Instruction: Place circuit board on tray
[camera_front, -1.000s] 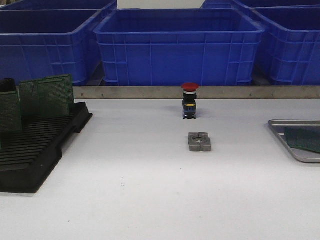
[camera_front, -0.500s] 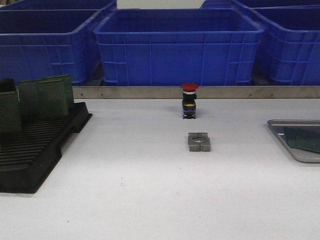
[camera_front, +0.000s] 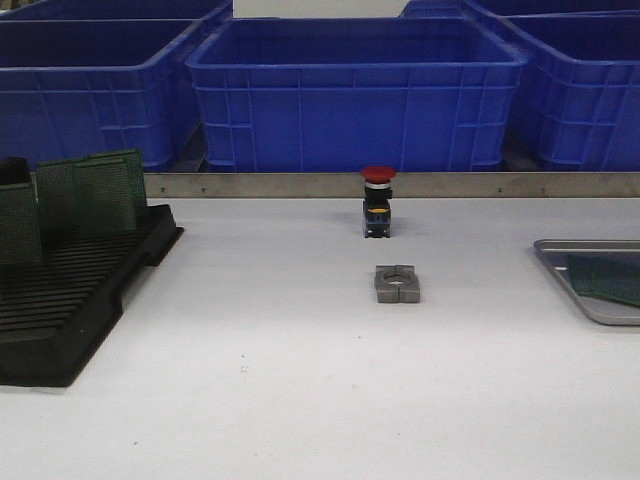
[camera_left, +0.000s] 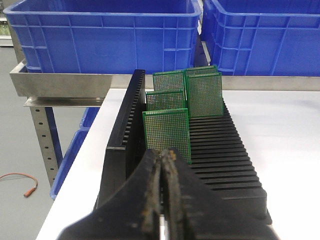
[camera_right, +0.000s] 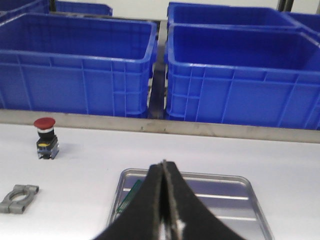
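Boards (camera_left: 187, 95) are standing upright in the black rack (camera_front: 70, 300) on the left side of the table (camera_front: 300, 380), five of them as far as the left wrist cam shows, spread from the rack's far end to well toward its near end. The nearest one (camera_left: 167, 134) sits just past the left gripper (camera_left: 163, 165), which has its fingers pressed together with nothing between them.

Over on the right, the tray (camera_front: 560, 262) lies flat near the table edge, partly cut off in the front view. It already has a green board (camera_front: 605, 278) lying in it. From the right wrist cam you only catch that board's edge (camera_right: 131, 194) poking out beside the right gripper (camera_right: 163, 172). That gripper is pinched closed too, empty, hanging over the tray's (camera_right: 220, 200) ribbed floor.

Middle of the table has a red-capped button (camera_front: 379, 202) standing near the back rail, and a small grey clamp block (camera_front: 397, 284) lying a bit in front of it, not touching. Blue bins (camera_front: 355, 90) line up behind the rail.
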